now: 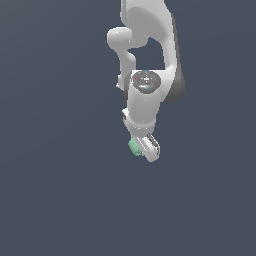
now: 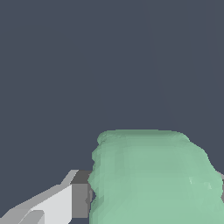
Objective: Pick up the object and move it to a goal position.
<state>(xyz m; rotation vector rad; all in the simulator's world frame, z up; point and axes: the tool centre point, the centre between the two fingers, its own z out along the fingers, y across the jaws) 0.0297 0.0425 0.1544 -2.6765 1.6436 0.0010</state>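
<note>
Your background is a flat, unbroken slate-blue field in both views; you get no edge, seam or shadow to tell whether it is a surface or just open space behind the arm.

In the exterior view the white arm [image 1: 147,60] comes down from the 12 o'clock edge and ends just below the middle of the picture. The tool [image 1: 142,148] sits at its lower end, pointing toward roughly 6 o'clock and slightly tilted. The object [image 1: 134,146], a small mint-green block, shows at the tool's 9 o'clock side, tucked against the white finger [image 1: 150,149], and it is much smaller than the wrist above it.

In the wrist view the object [image 2: 153,179] fills the lower middle of the picture, its sides rounded and ridged. One grey pad on a white finger [image 2: 78,197] presses flat against one side of the block, and you can see a sliver of a second grey pad at the block's opposite side, by the frame edge. So you have the tool closed down to the block's width and gripping it, pads touching both sides.

You cannot tell from either view whether the block is lifted clear or resting on anything. No containers are in view.
</note>
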